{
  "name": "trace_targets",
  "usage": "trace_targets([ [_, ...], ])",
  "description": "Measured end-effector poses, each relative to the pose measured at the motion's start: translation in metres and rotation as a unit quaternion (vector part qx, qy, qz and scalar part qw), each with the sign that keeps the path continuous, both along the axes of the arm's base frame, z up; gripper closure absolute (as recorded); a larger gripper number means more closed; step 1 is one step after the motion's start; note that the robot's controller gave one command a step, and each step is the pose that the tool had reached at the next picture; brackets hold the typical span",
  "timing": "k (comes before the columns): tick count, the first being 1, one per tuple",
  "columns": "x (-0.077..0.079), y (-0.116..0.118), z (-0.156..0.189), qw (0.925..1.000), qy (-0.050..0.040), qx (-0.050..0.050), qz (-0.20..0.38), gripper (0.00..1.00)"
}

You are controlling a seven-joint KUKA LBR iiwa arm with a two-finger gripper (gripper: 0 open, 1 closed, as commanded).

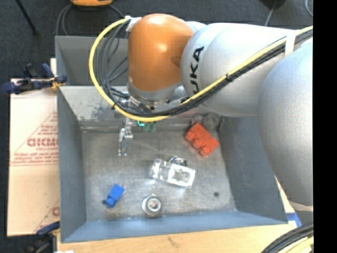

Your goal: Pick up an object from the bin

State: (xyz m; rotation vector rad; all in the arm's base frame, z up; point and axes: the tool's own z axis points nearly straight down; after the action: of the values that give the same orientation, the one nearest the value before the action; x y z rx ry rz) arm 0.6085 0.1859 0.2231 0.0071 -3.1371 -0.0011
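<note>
Arm [237,78]: black letters "UKA" are legible on the pale grey casing, set vertically just right of the orange cover [155,49]. A first letter is partly hidden at the cover's edge. One yellow cable [91,62] is looped round the cover's left side and is run back along the arm to the right.

Claw [125,140]: seen below the cover, hanging over bare floor in the rear left part of the bin [71,157], close to the back wall. Whether it is wide or narrow cannot be told. It is apart from every loose thing.

Contents, four of those in view, one of each:
- 1 orange brick [201,138], studded, lying tilted at the rear right, near the back wall and to the right of the claw.
- 1 clear plastic piece [174,173], lying at the middle of the floor, the nearest thing to the claw along with the brick.
- 1 blue piece [114,195], small and blocky, at the front left.
- 1 round metal piece [152,204], at the front centre, just in front of the clear piece.

No writing can be read on the four things.
</note>
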Motion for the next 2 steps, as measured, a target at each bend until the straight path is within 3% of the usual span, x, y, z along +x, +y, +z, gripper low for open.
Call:
trace_targets([
  [1, 0.004, -0.043, -0.114, 0.9988, -0.0006, -0.002, 0.05, 0.0],
  [2, -0.002, -0.108, -0.129, 0.995, -0.003, -0.001, 0.1, 0.0],
])
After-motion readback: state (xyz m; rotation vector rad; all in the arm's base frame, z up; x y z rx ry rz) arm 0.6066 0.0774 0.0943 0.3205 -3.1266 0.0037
